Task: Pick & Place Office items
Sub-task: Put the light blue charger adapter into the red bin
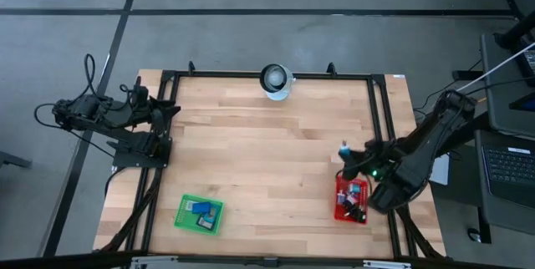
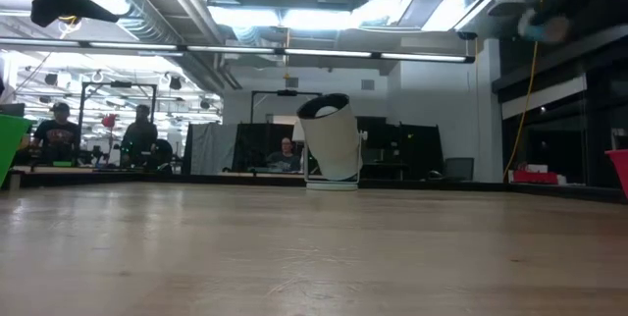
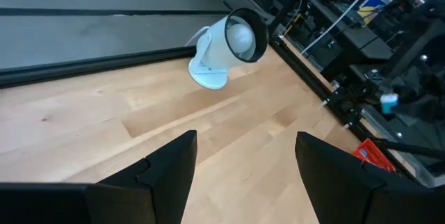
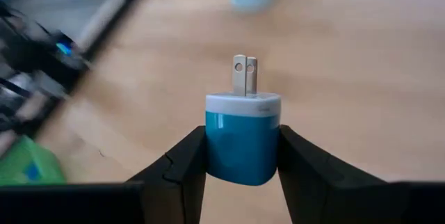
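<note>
My right gripper (image 4: 242,156) is shut on a small blue plug adapter (image 4: 243,145) with a white cap and two metal prongs. In the high view it (image 1: 343,151) hovers just past the far end of the red mesh basket (image 1: 338,205), which holds several small items (image 1: 356,194). The green mesh basket (image 1: 185,221) near the table's near-left holds a few blue items (image 1: 203,213). My left gripper (image 3: 243,151) is open and waits at the table's left edge (image 1: 167,112), touching nothing. My right gripper pinches the adapter's blue body (image 4: 243,137) between its two fingers (image 4: 189,156), one on each opposite side. The white cap and prongs (image 4: 243,75) point forward, away from the wrist. The fingers reach in from the table's right. The adapter is lifted clear of table and basket.
A larger white tilted open-topped cylinder on a round base stands at the middle of the table's far edge, also in the low view (image 2: 331,144). Bare wood (image 1: 259,160) lies between the two baskets. A black frame rail (image 1: 380,110) runs along the table's right side. People sit in the room beyond.
</note>
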### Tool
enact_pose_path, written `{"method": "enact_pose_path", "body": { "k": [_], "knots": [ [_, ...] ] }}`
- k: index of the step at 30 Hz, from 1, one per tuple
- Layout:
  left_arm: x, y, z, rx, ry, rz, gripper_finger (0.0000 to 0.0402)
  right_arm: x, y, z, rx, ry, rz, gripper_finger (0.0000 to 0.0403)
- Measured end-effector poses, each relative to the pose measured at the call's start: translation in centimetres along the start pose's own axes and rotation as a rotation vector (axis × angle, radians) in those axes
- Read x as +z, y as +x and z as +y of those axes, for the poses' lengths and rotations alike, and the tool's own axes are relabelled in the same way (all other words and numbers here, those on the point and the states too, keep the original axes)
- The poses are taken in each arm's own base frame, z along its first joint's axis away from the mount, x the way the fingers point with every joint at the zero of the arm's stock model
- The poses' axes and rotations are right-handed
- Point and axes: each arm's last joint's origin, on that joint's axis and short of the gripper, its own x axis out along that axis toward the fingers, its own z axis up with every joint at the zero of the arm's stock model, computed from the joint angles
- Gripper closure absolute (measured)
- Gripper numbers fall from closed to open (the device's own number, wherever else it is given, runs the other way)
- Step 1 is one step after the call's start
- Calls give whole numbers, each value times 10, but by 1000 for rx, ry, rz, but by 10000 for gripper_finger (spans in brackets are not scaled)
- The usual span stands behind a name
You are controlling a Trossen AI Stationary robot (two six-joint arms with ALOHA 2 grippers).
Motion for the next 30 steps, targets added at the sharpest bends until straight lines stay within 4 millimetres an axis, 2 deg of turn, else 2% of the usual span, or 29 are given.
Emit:
{"method": "enact_pose_path", "body": {
  "k": [5, 9, 15, 22, 25, 30],
  "knots": [
    [0, 0, 0, 11, -15, -16, 162, 38, -8, -5, 158, -22, -171, 256],
    [0, 0, 0, 11, -45, -17, 162, 66, -20, -4, 214, -112, -201, 256],
    [1, 0, 1, 25, -119, -42, 162, 104, -42, -1, 367, -270, -151, 256],
    [1, 0, 1, 26, -196, -47, 162, 145, -57, -3, 676, -401, -62, 256],
    [1, 0, 1, 25, -237, -48, 162, 153, -57, -4, 788, -447, -8, 257],
    [2, 0, 1, 40, -277, -79, 162, 146, -42, 5, 851, -546, 176, 257]
  ]
}}
